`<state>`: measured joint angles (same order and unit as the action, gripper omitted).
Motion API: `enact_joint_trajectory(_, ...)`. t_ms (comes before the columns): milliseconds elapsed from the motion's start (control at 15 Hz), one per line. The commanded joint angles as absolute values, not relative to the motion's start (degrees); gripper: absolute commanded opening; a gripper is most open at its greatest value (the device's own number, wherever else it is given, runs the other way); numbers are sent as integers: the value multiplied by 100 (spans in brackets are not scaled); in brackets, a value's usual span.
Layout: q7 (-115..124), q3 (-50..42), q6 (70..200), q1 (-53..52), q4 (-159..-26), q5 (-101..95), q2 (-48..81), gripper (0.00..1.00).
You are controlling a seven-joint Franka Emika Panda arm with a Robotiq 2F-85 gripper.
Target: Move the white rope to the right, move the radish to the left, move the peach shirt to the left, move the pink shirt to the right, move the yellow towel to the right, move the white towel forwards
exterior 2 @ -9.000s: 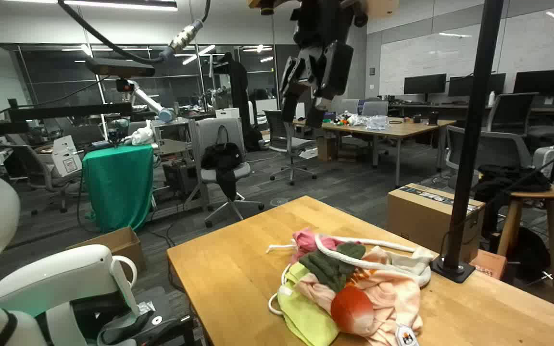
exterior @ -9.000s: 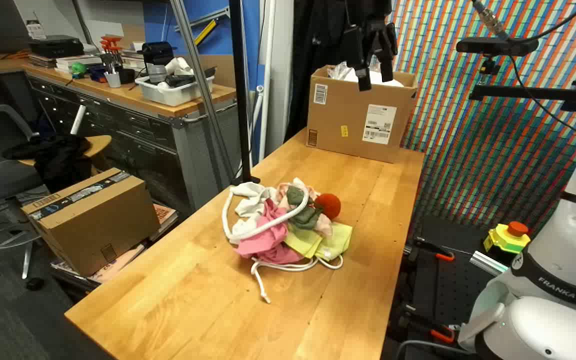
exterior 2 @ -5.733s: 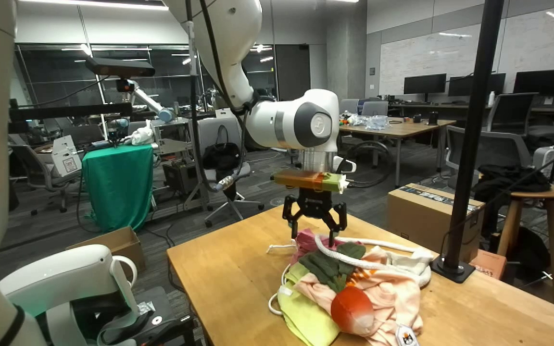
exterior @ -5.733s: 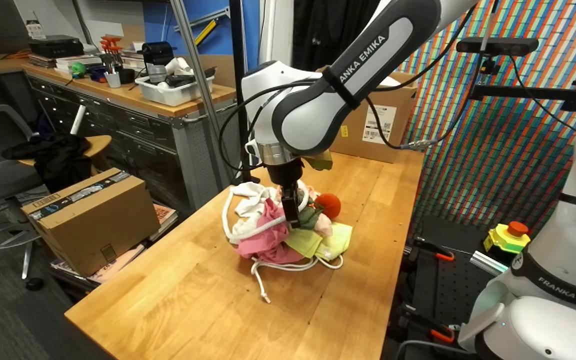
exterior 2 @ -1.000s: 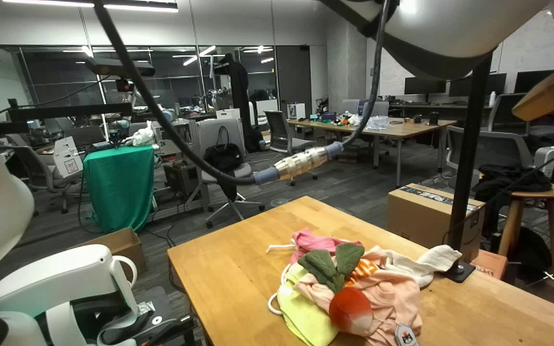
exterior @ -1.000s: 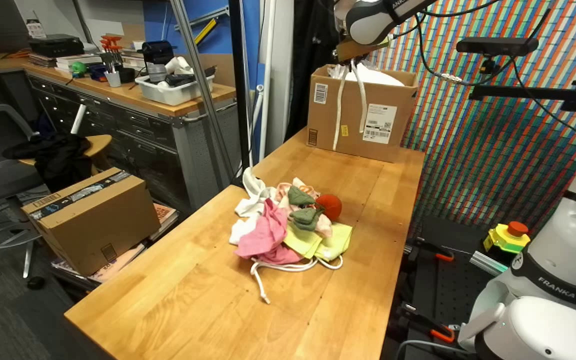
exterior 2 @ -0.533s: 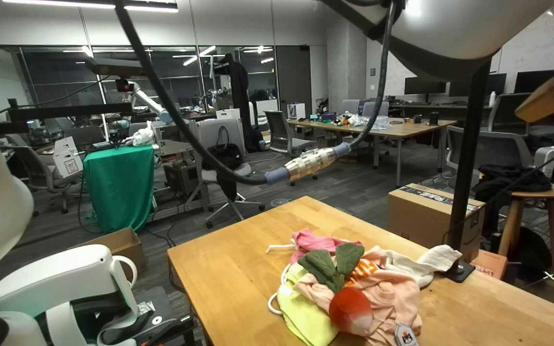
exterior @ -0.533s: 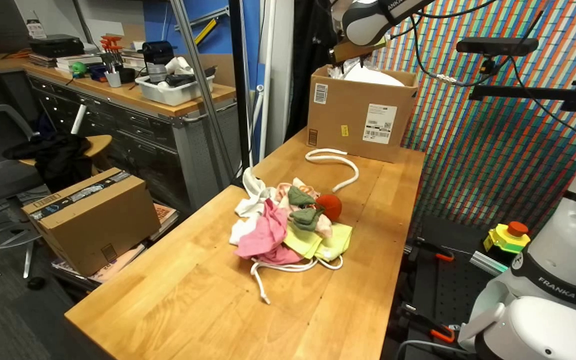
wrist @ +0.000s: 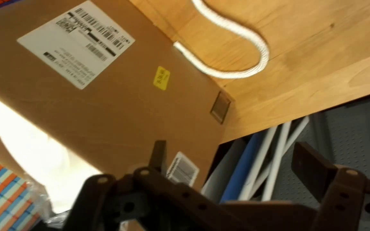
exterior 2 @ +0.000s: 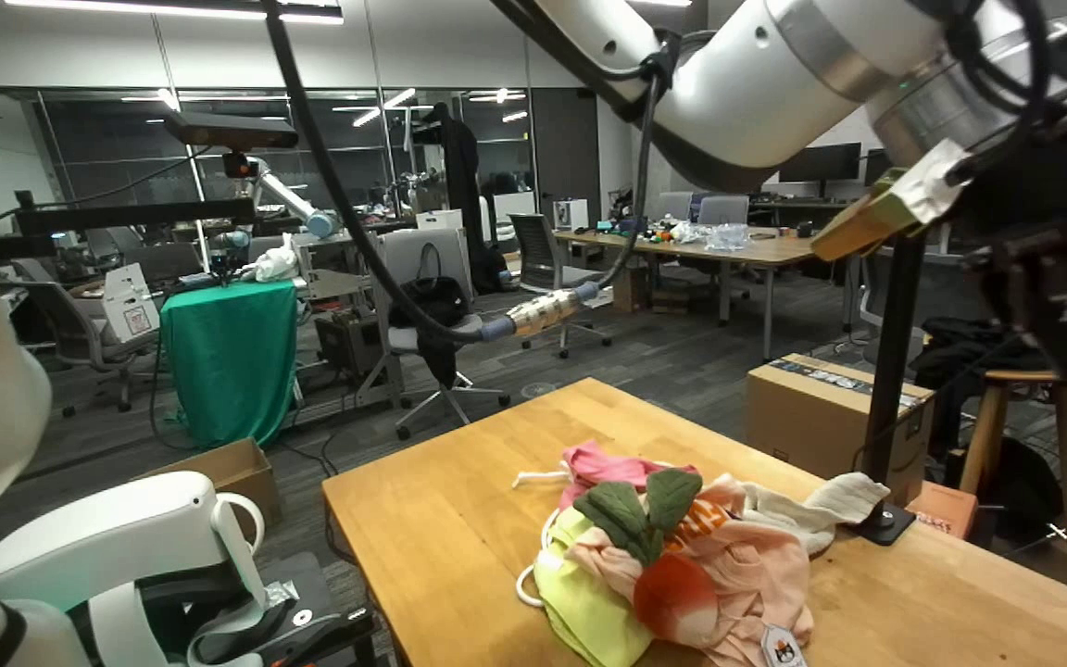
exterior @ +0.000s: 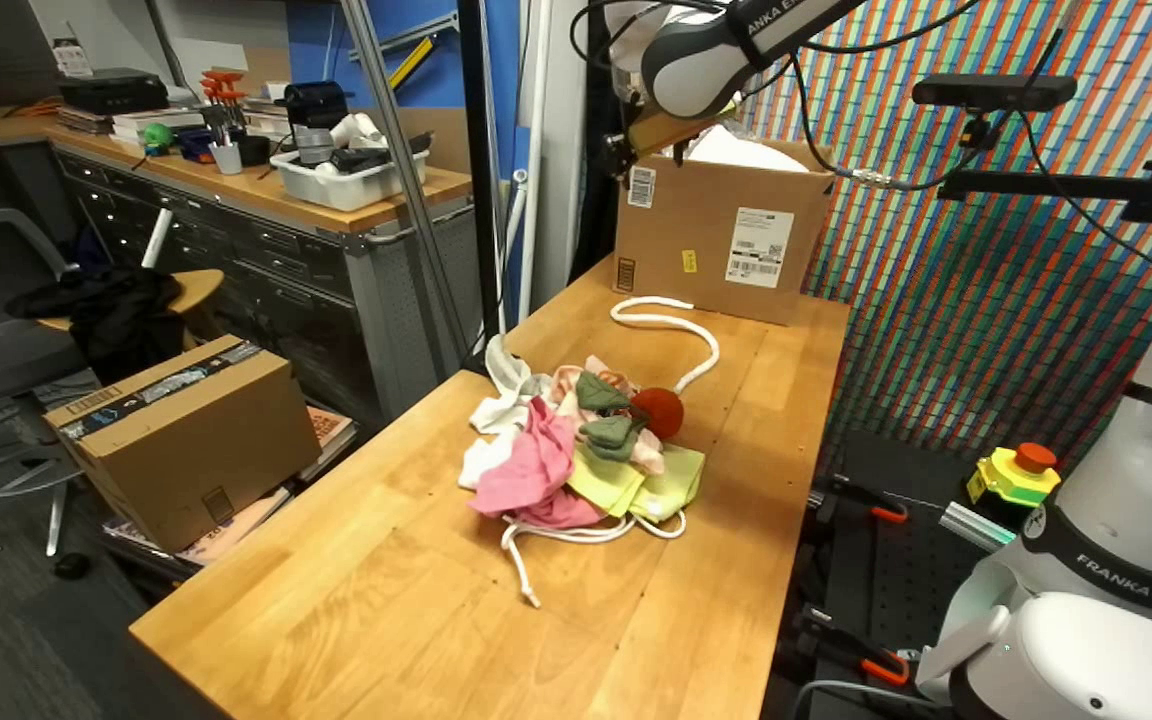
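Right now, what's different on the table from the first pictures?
The fingers picked up the white rope, moved it toward the big cardboard box and let go; they're open now, and the rope lies curved on the table. One end of the white towel now reaches farther toward the black post, and the radish leaves shifted. The pink shirt, yellow towel and peach shirt stayed about where they were.

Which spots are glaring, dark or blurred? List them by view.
Wrist view: the white curved object in the brown cardboard box is blown out, the black two-fingered claw is underlit, the thick white rope fairly sharp; in an exterior view, the long white ceiling light glares and the claw looks smeared.
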<state>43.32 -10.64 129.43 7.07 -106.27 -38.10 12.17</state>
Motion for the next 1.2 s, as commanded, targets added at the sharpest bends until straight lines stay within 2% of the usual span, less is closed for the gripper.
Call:
enact_joint_trajectory(0,3603,-775,13017,484,-11283,-3263,908,100)
enact_joint_trajectory(733,1403,-527,11963,456,-12271,-754,988,100)
enact_joint_trajectory(1133,-439,-463,11744,540,-12635,-563,1110,100)
